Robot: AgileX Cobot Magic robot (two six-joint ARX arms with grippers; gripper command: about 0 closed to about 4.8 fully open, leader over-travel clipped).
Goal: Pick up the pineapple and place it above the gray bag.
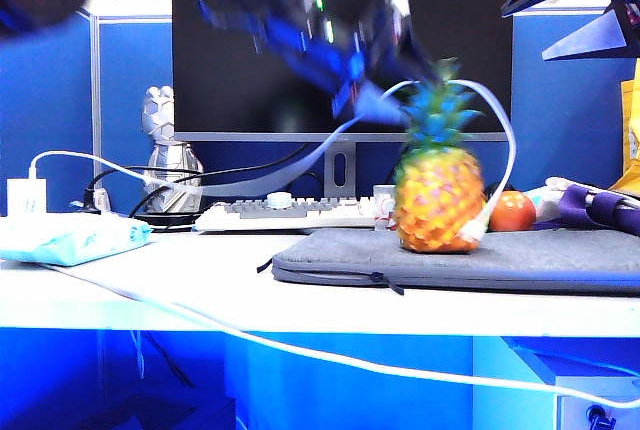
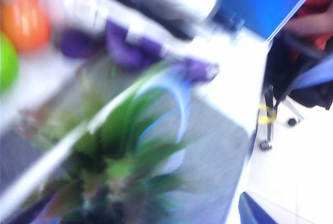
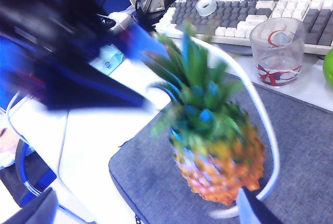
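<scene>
The pineapple (image 1: pixel 437 197) stands upright on the gray bag (image 1: pixel 560 260) on the worktop (image 1: pixel 150 285), free of both grippers: the left gripper (image 1: pixel 385 100), jaws spread wide, hangs blurred just above its leaves, and the right gripper (image 1: pixel 600 0) is wide apart at the upper right.

The pineapple (image 1: pixel 437 195) stands upright on the gray bag (image 1: pixel 540 260) (keyboard (image 1: pixel 290 214) behind).
</scene>
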